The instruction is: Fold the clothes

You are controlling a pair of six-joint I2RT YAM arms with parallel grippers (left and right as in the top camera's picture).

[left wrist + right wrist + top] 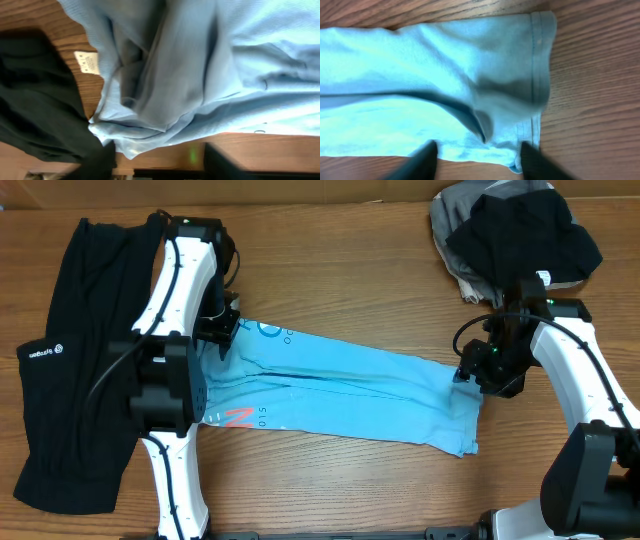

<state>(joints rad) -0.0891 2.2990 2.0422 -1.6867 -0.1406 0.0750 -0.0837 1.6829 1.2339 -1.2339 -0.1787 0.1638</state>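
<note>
The light blue T-shirt (350, 390) lies on the wooden table as a long narrow strip running left to right, with white and red lettering near its left end. My left gripper (222, 332) is at the strip's left end; in the left wrist view (165, 160) its fingers are open, with the bunched blue fabric (200, 60) just ahead of them. My right gripper (466, 375) is at the right end; in the right wrist view (477, 157) its fingers are open and straddle the hemmed edge of the shirt (420, 75).
A long black garment with a small white logo (70, 380) lies at the table's left, also seen in the left wrist view (35, 100). A pile of black (525, 230) and grey (450, 220) garments sits at the back right.
</note>
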